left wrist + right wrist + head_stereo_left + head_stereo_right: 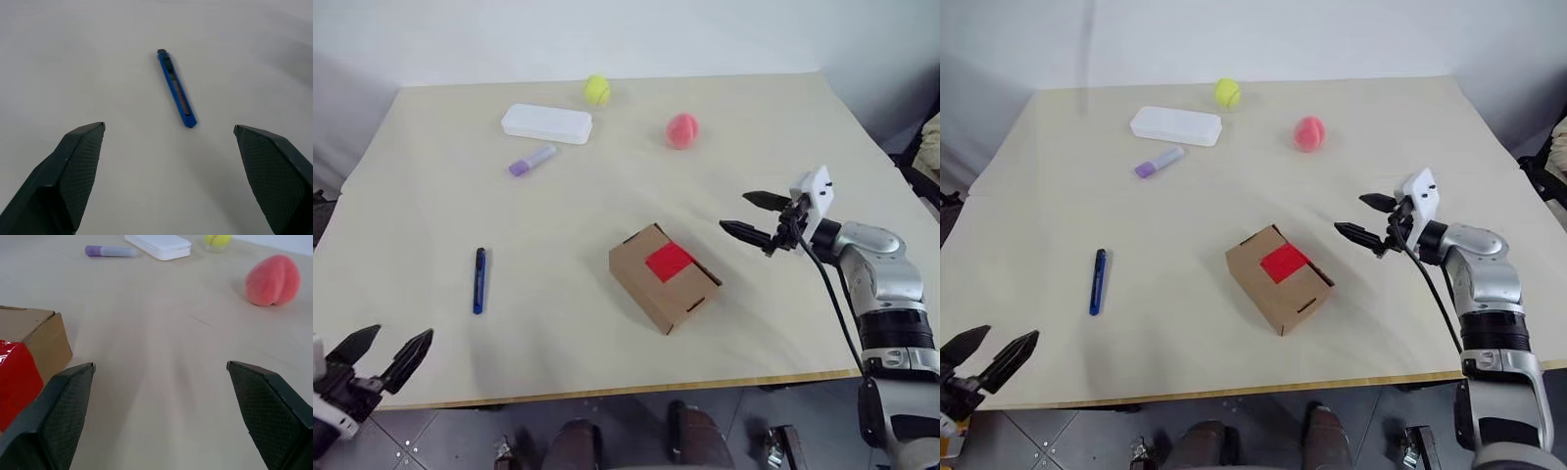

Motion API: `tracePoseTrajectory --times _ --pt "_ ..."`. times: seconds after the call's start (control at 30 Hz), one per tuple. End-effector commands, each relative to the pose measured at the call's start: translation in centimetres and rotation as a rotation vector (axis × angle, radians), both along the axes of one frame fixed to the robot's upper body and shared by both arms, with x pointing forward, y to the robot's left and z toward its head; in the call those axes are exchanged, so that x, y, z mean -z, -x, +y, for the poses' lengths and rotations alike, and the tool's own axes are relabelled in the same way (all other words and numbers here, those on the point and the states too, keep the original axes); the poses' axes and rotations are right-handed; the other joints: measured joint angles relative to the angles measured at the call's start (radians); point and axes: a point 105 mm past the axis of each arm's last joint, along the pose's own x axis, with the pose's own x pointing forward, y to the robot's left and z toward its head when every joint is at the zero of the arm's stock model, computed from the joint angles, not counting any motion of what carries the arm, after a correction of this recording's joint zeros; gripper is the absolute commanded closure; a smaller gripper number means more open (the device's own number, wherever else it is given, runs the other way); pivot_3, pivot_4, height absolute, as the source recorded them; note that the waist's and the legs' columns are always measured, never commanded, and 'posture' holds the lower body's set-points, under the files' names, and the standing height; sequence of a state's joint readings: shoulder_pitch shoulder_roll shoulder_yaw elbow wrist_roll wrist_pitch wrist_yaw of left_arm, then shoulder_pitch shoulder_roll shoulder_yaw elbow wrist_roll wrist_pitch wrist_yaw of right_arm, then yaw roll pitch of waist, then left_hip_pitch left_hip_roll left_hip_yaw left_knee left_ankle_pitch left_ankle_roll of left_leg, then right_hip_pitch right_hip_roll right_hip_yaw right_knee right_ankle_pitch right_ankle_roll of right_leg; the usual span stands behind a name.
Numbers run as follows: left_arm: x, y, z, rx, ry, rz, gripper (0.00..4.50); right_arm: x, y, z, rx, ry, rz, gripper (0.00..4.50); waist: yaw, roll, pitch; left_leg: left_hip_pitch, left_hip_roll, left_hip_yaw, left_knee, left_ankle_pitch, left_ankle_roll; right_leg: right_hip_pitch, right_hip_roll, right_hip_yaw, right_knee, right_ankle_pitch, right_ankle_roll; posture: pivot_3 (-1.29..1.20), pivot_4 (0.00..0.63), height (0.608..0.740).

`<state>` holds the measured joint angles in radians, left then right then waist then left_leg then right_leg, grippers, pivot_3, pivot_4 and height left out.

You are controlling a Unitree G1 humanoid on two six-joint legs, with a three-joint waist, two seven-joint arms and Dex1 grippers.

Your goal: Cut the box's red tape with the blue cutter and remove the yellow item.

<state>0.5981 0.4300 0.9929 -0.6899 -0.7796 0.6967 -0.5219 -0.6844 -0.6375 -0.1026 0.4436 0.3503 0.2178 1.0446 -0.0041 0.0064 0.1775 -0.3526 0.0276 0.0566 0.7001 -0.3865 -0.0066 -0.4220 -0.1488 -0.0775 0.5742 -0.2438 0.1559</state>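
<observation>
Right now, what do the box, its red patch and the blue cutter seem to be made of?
The box: brown cardboard, matte, with cut edges and tuck slots showing. The red tape: likely plastic film, since it glints and wrinkles in the right wrist view. The blue cutter: probably hard plastic, smooth and slightly glossy, with a dark slider track along its body.

Matt cardboard box (pixel 664 278), seemingly glossy red tape (pixel 14 382).

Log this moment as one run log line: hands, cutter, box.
left hand open, empty | right hand open, empty | blue cutter on table | box closed, red tape uncut
</observation>
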Motion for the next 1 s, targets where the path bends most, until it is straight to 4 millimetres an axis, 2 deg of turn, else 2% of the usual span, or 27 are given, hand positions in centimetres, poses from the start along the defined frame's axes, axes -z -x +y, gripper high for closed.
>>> tracePoseTrajectory --times 0.03,0.1,0.2,0.37,0.53,0.73,0.87,1.0 --pt "-0.9 -0.5 -0.8 0.009 -0.042 -0.043 0.01 -1.1 -0.3 0.7 -0.023 0.010 -0.043 0.00 -0.001 0.000 0.000 0.000 0.000 0.000 0.000 0.000 0.000 0.000 0.000 0.000 0.000 0.000 0.000 0.00 0.150 0.740" --pt "-1.0 -1.8 -1.4 0.025 -0.063 -0.054 0.01 -1.3 -0.5 1.1 -0.026 0.008 -0.048 0.00 0.000 0.000 0.000 0.000 0.000 0.001 0.000 0.000 0.000 -0.001 0.000 0.000 0.001 0.000 0.000 0.00 0.150 0.740" --pt "-1.4 -4.9 -0.9 -0.040 -0.114 -0.111 0.01 -1.5 -0.4 1.7 -0.040 -0.001 -0.055 0.00 0.007 0.000 0.000 -0.001 0.000 0.000 0.000 0.000 0.000 -0.003 0.000 0.000 0.003 0.000 0.000 0.00 0.150 0.740" --pt "-0.6 -7.5 -2.2 -0.033 -0.018 -0.081 0.01 -1.4 0.6 1.8 -0.060 0.007 -0.053 0.00 -0.003 0.000 0.000 0.000 0.000 0.005 -0.001 -0.001 -0.001 -0.006 -0.001 0.000 0.006 0.001 0.000 0.00 0.150 0.740" --pt "1.8 -8.2 -1.6 -0.180 0.039 0.072 0.01 -1.5 1.2 1.1 -0.038 0.016 -0.047 0.00 -0.009 0.000 0.000 0.000 0.002 0.007 -0.001 -0.002 -0.002 -0.008 0.000 -0.003 0.008 0.001 0.001 0.00 0.150 0.740" --pt "4.6 -8.1 -2.5 -0.254 0.128 0.264 0.01 -1.4 1.5 0.7 -0.022 0.024 -0.035 0.00 -0.008 -0.001 0.000 0.001 0.002 0.008 0.001 -0.002 -0.003 -0.007 0.000 -0.002 0.010 0.001 0.001 0.00 0.150 0.740" --pt "5.5 -8.4 -3.1 -0.246 0.122 0.322 0.01 -1.3 1.5 0.9 -0.026 0.027 -0.030 0.00 -0.006 -0.001 -0.001 0.002 0.002 0.009 0.001 -0.002 -0.003 -0.007 -0.001 -0.002 0.011 0.001 0.000 0.00 0.150 0.740" --pt "5.4 -8.9 -3.4 -0.232 0.115 0.317 0.01 -1.4 1.3 1.1 -0.028 0.028 -0.028 0.00 0.000 0.000 -0.001 0.002 0.002 0.010 0.001 -0.002 -0.003 -0.007 0.000 -0.001 0.011 0.001 0.000 0.00 0.150 0.740"
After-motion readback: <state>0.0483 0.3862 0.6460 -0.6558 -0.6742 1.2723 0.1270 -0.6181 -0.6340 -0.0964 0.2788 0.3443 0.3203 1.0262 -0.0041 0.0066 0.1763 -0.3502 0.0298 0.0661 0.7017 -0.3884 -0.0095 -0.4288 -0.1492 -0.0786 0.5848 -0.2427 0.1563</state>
